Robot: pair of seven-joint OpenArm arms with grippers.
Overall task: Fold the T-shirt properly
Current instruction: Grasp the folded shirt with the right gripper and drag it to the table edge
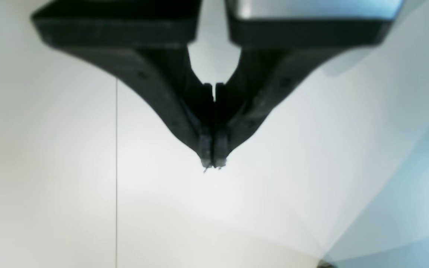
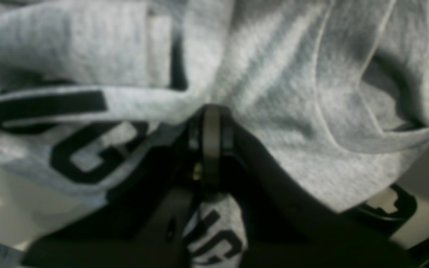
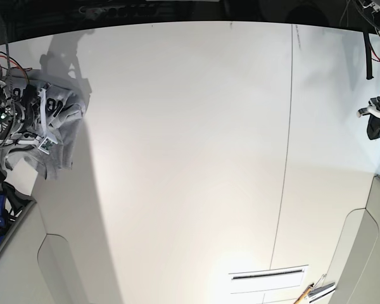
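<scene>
One crumpled grey T-shirt (image 3: 66,123), lettering up, long axis unclear

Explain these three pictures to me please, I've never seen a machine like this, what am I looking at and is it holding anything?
It is a robot with two arms, each ending in a pinching tool. One picture looks down over the whole table, with an arm at either side; the other two come from cameras on the arms' wrists.

In the left wrist picture, the left tool is shut over bare white surface, holding nothing. In the right wrist picture, the right tool is shut at a crumpled grey T-shirt with black lettering; it looks pinched, though the cloth hides the very tips. The shirt lies bunched at the table's left edge in the overhead picture.
</scene>
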